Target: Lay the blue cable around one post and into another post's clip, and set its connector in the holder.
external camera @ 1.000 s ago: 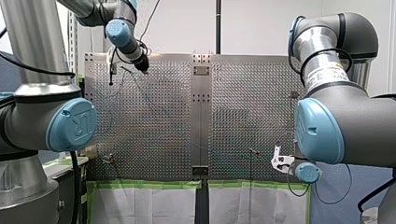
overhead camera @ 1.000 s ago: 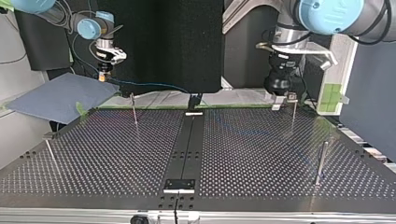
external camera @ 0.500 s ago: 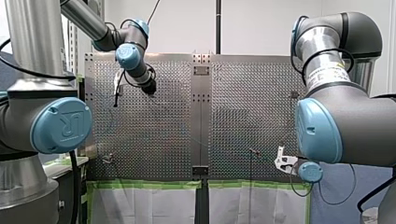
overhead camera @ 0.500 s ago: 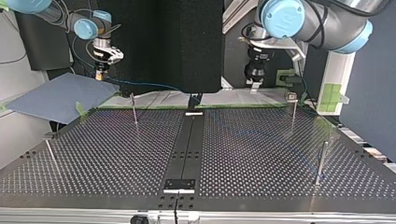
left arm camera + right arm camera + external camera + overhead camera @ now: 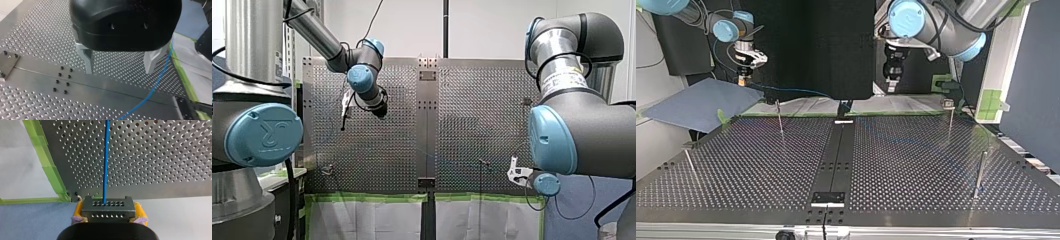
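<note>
Blue cable (image 5: 106,157) straight ahead from connector (image 5: 107,206) in right gripper's (image 5: 108,213) grasp; left gripper (image 5: 119,67) agape

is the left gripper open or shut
Open. The left gripper has its metal fingers wide apart, nothing between them; the blue cable passes beside one finger.

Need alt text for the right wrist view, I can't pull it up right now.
My right gripper clamps a black connector between yellow pads. The blue cable runs from it straight ahead over the perforated table, whose edge is lined with green tape.
</note>
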`<move>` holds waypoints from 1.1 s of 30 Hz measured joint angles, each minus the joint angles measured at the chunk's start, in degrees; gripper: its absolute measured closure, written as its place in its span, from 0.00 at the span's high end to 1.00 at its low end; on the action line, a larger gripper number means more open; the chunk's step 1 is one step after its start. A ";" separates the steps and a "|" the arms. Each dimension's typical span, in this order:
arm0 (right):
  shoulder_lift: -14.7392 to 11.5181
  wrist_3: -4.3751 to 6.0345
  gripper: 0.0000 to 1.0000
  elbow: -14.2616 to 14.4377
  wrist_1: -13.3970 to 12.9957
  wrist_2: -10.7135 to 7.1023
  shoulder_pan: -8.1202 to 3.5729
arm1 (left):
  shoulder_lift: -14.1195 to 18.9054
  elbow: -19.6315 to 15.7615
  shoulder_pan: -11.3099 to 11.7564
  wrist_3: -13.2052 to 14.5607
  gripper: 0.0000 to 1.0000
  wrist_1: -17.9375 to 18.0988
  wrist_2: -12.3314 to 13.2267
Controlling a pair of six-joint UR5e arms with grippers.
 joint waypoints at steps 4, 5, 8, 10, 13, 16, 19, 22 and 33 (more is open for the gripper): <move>0.01 -0.25 0.00 0.00 -0.13 -1.07 -0.02 | -2.00 1.87 -2.00 -0.09 0.99 1.99 -1.99; 0.02 -0.32 0.00 0.00 -0.10 -1.24 -0.02 | -2.45 2.30 -2.44 -0.13 0.99 2.42 -2.40; 0.08 -0.57 0.00 0.00 -0.15 -1.61 -0.05 | -3.89 3.74 -3.89 -0.33 0.99 3.87 -3.31; 0.08 -0.76 0.00 0.00 -0.54 -2.11 -0.05 | -4.94 4.65 -4.94 -0.44 0.99 4.94 -3.70; 0.12 -0.90 0.00 0.00 -0.87 -3.25 -0.05 | -6.36 5.28 -6.35 -0.45 0.99 6.33 -4.26; 0.13 -1.13 0.00 -0.01 -0.73 -4.54 0.04 | -7.73 5.44 -7.72 -0.34 0.99 7.70 -4.75; 0.14 -1.87 0.00 0.00 -0.43 -5.37 0.27 | -9.21 5.49 -9.21 -0.22 0.99 9.19 -4.97; 0.13 -2.90 0.00 0.00 -0.04 -5.70 0.59 | -10.83 5.49 -10.82 -0.18 0.99 10.83 -5.04; 0.27 -4.22 0.00 0.00 0.03 -5.87 1.13 | -16.58 5.01 -16.57 0.34 0.99 16.55 -6.94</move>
